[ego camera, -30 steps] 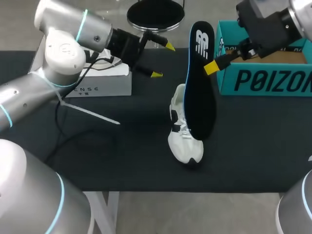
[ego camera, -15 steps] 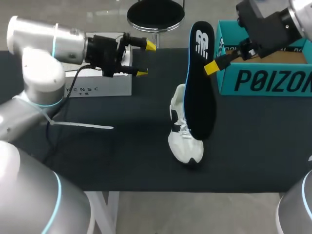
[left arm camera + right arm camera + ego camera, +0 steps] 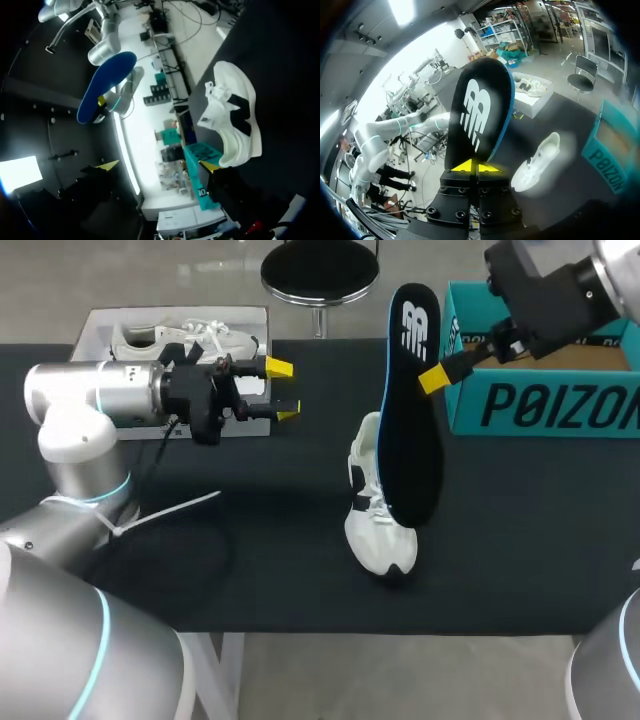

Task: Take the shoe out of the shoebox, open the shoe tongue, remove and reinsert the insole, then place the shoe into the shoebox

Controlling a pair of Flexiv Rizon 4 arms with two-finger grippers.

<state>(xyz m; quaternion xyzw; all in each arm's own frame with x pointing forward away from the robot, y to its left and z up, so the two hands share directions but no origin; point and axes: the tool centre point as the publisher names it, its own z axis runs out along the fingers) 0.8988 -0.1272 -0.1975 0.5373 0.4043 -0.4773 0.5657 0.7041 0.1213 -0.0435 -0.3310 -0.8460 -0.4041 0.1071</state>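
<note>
Left gripper (image 3: 284, 391), fingers apart, has swung round beside the shoe (image 3: 378, 530). Right gripper (image 3: 432, 378) pinches the insole (image 3: 410, 420) above it and should feed it toe-first.

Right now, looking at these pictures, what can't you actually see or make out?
Head view: the insole, held by the right gripper, hides most of the shoe's opening.
Head view: the shoebox is cut off by the edge; the right arm covers part of its inside.
Left wrist view: the left gripper is in shadow, only its yellow tips clear.
Right wrist view: the shoe is too blurred to tell its laces.
</note>
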